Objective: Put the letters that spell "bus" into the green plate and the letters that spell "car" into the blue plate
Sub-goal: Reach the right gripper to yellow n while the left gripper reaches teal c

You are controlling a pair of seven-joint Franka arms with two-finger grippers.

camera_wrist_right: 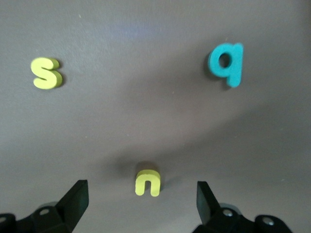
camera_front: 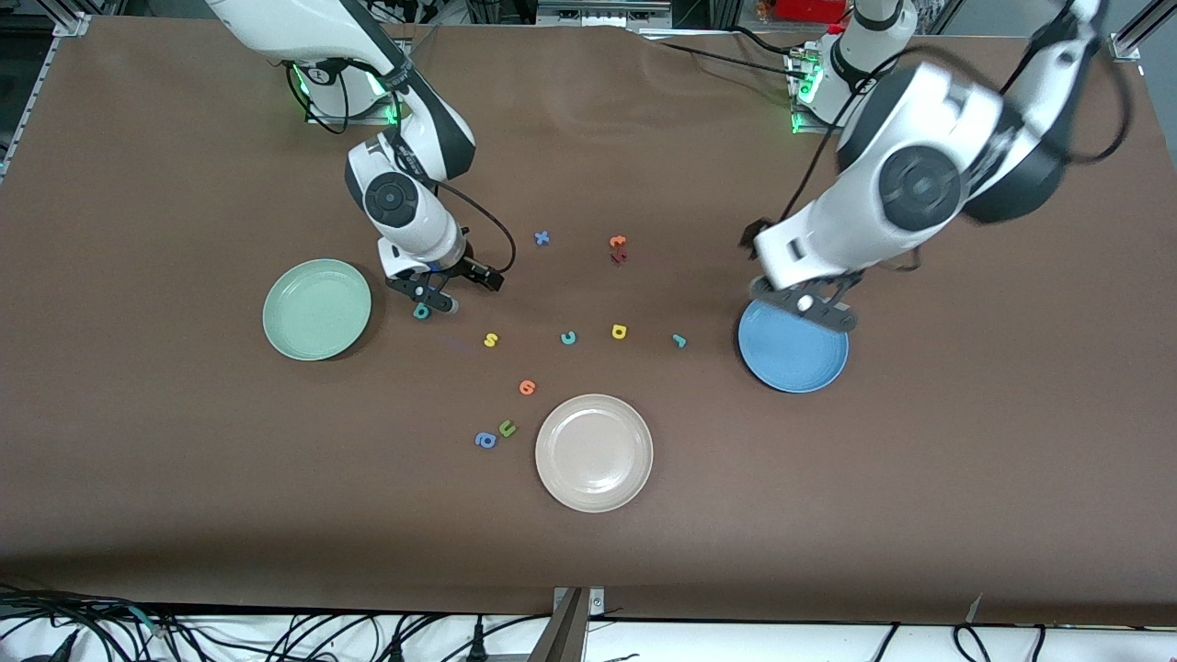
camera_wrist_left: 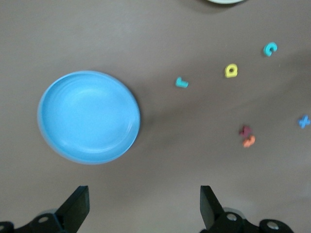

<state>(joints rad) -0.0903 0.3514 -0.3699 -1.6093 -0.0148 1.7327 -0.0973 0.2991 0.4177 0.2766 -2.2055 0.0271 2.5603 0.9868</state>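
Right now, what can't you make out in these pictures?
- Yellow u: hidden under the right gripper in the front view; only the right wrist view shows it.
- Red and orange letters: too small in front, blurred in the left wrist view; unreadable.
- Blue plate: the left gripper covers part of its rim in the front view.

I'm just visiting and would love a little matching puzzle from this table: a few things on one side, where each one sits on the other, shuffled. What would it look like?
Things:
1. teal b
2. green plate
3. teal r
4. beige-white plate

Places:
A. nearest the front camera of all three plates
B. on the table under the right gripper
C. toward the right arm's end of the table
D. beside the blue plate, between it and the yellow a

Pairs: 1-B, 2-C, 3-D, 4-A
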